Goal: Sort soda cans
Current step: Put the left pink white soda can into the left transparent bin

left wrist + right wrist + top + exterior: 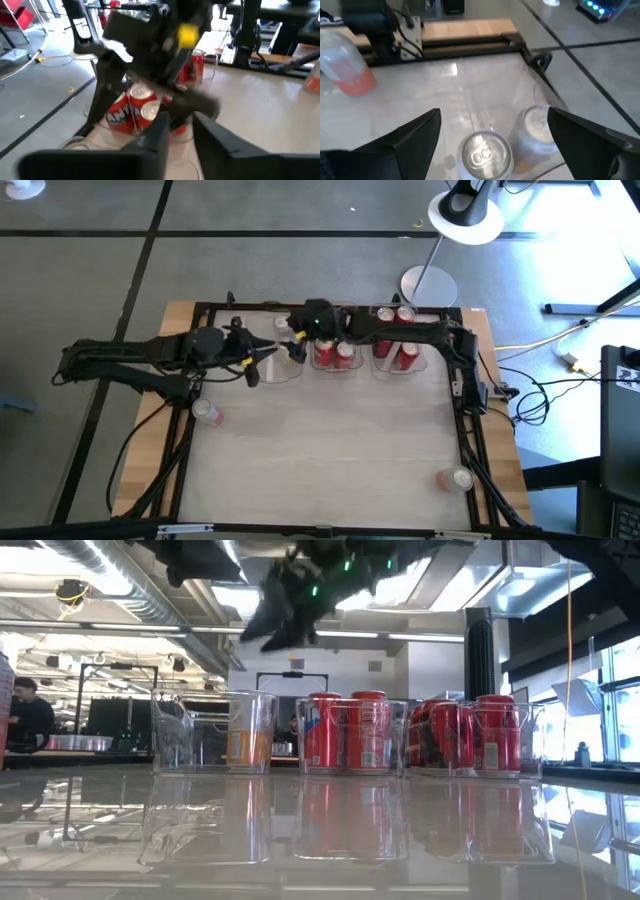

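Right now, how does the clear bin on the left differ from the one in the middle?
The left bin holds pale, silver-topped cans, one with an orange label; the middle bin holds red cans. The right gripper hangs open above the left bin, not the middle bin. Both are clear, upright and side by side.
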Robot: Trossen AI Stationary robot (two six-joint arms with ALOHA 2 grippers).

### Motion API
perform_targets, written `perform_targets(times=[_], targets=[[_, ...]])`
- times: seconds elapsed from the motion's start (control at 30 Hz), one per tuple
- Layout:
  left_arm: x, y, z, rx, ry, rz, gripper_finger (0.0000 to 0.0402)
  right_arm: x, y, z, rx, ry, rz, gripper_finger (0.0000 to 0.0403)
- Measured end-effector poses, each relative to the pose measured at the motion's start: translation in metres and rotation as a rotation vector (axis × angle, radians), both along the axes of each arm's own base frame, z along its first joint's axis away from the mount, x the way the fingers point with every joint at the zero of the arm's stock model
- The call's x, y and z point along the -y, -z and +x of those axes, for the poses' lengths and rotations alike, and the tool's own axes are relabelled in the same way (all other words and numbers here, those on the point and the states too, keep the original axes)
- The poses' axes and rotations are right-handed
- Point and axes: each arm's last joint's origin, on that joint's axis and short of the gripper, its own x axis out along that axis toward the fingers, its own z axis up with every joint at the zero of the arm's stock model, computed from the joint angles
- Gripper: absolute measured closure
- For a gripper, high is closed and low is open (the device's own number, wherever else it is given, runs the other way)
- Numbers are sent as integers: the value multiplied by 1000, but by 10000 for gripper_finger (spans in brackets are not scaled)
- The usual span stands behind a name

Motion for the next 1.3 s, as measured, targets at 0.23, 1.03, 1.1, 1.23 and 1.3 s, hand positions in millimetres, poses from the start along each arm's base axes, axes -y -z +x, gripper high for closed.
perform_targets(times=[0.23, 1.03, 1.1, 1.23, 1.3], targets=[[-13, -20, -2, 22, -37, 94, 168, -13, -36, -8, 8, -52, -10, 38], [15, -89, -80, -9, 58, -265, 61, -87, -11, -16, -320, -232, 19, 38], [17, -89, -84, -2, 85, -310, 61, -93, -9, -18, -346, -246, 20, 38], [22, -86, -86, -26, 159, -362, 61, -101, -4, -19, -366, -265, 20, 38], [25, -82, -83, -16, 163, -416, 61, -104, -3, -19, -371, -272, 18, 38]])
